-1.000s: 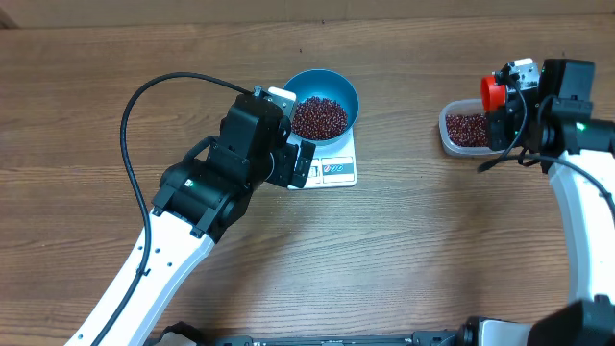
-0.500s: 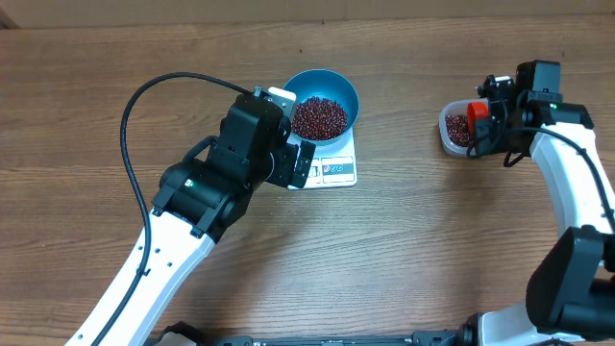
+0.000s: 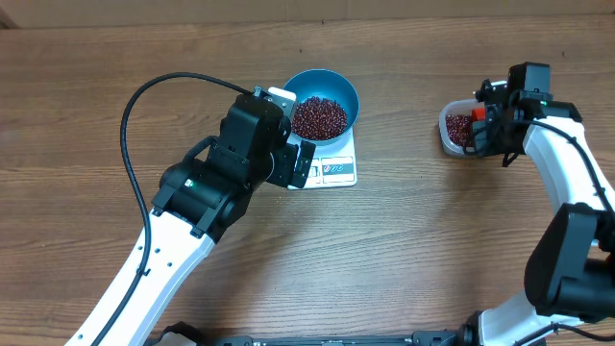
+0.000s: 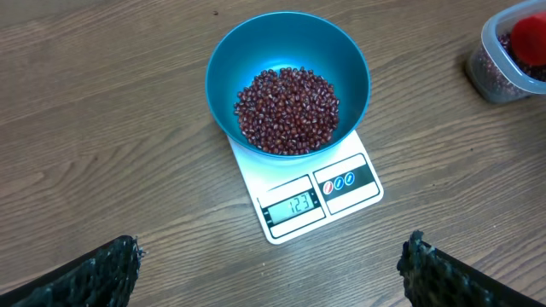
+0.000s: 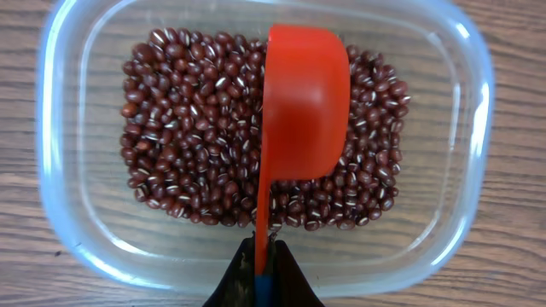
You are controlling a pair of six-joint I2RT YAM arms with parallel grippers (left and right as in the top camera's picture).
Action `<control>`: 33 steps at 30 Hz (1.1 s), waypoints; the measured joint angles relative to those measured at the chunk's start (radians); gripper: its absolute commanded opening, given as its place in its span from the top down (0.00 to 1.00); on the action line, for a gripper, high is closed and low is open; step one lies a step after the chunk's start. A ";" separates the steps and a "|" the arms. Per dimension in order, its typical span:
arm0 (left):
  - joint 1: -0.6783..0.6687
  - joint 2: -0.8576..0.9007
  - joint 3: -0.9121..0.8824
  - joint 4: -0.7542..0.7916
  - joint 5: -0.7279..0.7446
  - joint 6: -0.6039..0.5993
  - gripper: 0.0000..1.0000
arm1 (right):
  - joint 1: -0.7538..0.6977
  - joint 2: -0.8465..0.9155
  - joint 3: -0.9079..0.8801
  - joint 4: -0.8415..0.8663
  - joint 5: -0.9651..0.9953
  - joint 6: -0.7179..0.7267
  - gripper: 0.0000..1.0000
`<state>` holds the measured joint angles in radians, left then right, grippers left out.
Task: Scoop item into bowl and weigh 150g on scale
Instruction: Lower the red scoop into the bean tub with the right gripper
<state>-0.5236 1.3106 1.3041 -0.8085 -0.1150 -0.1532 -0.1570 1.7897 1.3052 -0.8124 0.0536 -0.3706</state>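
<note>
Brown wood-grain desk [image 3: 432, 250] under soft, even light, a paler tan strip [image 3: 144, 10] beyond its far edge.

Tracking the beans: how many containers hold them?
2: the blue bowl on the scale, and the clear tub under the red scoop in the right gripper. No others visible.

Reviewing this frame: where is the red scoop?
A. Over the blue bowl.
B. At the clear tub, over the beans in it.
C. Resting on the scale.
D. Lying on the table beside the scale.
B: the right wrist view shows the red scoop, gripped by the right claw, inside the clear tub's rim over the beans, far from the blue bowl.
</note>
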 measured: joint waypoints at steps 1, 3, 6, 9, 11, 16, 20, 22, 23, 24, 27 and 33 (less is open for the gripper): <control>0.000 0.000 0.000 0.000 0.000 0.000 0.00 | 0.000 0.004 0.000 0.000 0.003 0.000 0.96; 0.000 0.000 0.000 0.000 0.000 0.000 0.00 | 0.000 0.006 0.000 0.000 0.006 0.000 0.96; 0.000 0.000 0.000 0.000 0.000 0.000 0.00 | 0.000 0.006 0.000 0.000 0.006 0.000 0.96; 0.000 0.000 0.000 0.000 0.000 0.000 0.01 | 0.000 0.006 0.000 -0.002 -0.009 0.000 0.96; 0.000 0.000 0.000 0.000 0.000 0.000 0.01 | 0.000 0.006 0.000 -0.007 -0.029 0.000 0.96; 0.000 0.000 0.000 0.000 0.000 0.000 0.00 | 0.000 0.006 0.000 -0.025 -0.101 0.001 0.96; 0.000 0.000 0.000 0.000 0.000 0.000 0.00 | 0.000 0.006 0.004 -0.043 -0.156 0.000 0.96; 0.000 0.000 0.000 0.000 0.000 0.000 0.00 | 0.000 0.006 0.007 -0.053 -0.179 0.001 0.96; 0.000 0.000 0.000 0.000 0.000 0.000 0.00 | -0.001 0.006 0.009 -0.060 -0.192 0.000 0.96; 0.000 0.000 0.000 0.000 0.000 0.000 0.00 | -0.003 0.006 0.011 -0.067 -0.209 0.000 0.96; 0.000 0.000 0.000 0.000 0.000 0.000 0.00 | -0.018 0.006 0.011 -0.087 -0.272 0.001 0.96; 0.000 0.000 0.000 0.000 0.000 0.000 0.00 | -0.092 0.010 0.011 -0.100 -0.390 0.003 0.96</control>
<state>-0.5236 1.3106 1.3041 -0.8085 -0.1150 -0.1532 -0.2489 1.7992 1.3167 -0.9123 -0.3367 -0.3676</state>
